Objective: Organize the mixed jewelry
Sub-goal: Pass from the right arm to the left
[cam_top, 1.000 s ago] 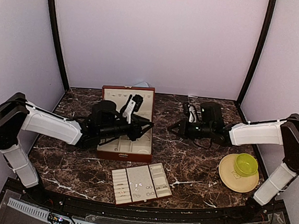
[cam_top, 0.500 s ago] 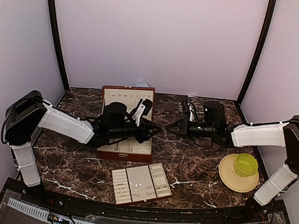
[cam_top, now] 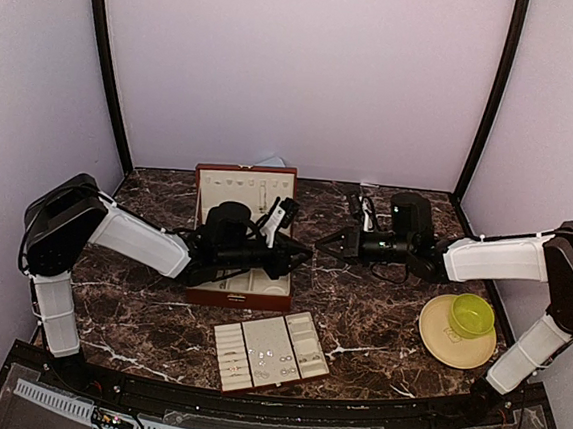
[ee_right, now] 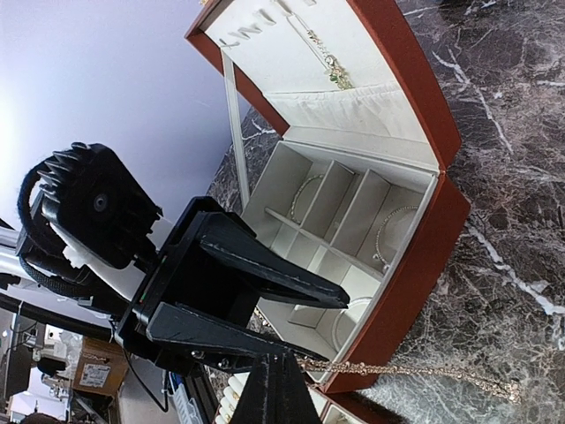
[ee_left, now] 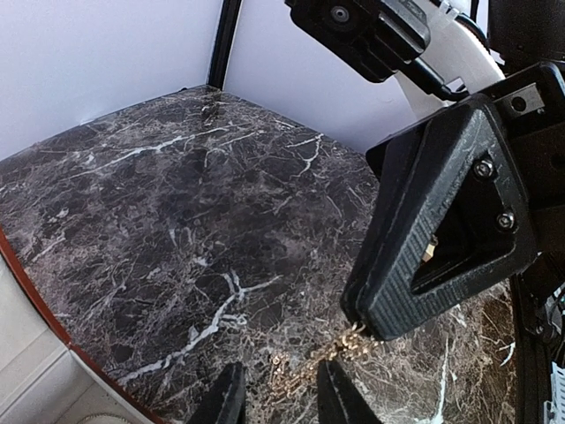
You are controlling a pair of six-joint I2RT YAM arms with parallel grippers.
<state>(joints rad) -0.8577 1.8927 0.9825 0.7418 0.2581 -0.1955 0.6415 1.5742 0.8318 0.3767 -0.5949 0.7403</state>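
Since a second ago the left arm has been swinging rightward across the red-brown jewelry box (cam_top: 239, 296), and the left gripper (cam_top: 298, 251) is now reaching past the box's right side, while the right gripper (cam_top: 326, 245) has edged slightly leftward and is meeting it tip to tip over the middle of the marble table (cam_top: 358, 311). The right gripper is staying fully closed and is pinching one end of a thin gold chain (ee_left: 305, 362). The chain is trailing from those closed tips (ee_left: 357, 327) down into the gap of the left gripper (ee_left: 278, 389), whose fingers (ee_left: 225, 397) are standing only partly apart on either side of it, not visibly clamping it. In the right wrist view the chain (ee_right: 397, 369) is stretching low over the marble just beside the box's wall (ee_right: 415, 265). The box is sitting open toward the table's rear edge. The small mixed jewelry pieces (cam_top: 272, 359) are lying in the cream-lined tray (cam_top: 226, 355) near the front edge. A yellow plate (cam_top: 441, 343) carrying a green bowl (cam_top: 472, 313) is sitting toward the front right corner.
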